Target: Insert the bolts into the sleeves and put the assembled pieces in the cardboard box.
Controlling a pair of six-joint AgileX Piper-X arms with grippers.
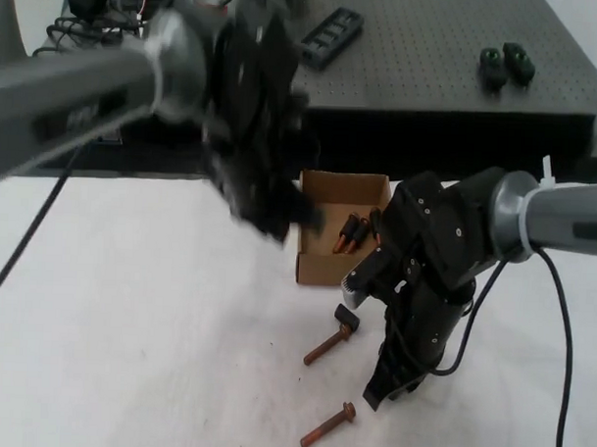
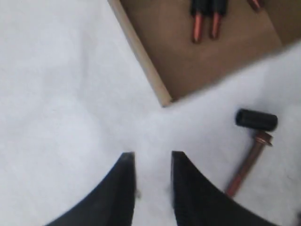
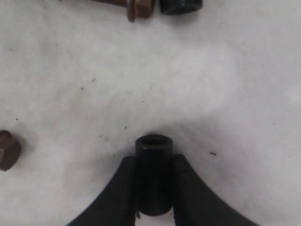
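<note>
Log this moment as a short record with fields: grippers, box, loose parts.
left gripper: open, empty, above the cloth near the cardboard box
right gripper: shut on the held sleeve
box contents: assembled pieces, at least two
loose parts: bolt with a loose sleeve beside its head; second bolt lying apart

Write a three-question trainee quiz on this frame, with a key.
1. True or false: the right gripper is shut on a black sleeve.
2. How many loose bolts lie on the white cloth? A one, B two, C four.
3. What lies inside the cardboard box?
Key: 1 true; 2 B; 3 assembled pieces, bolts already in sleeves.
</note>
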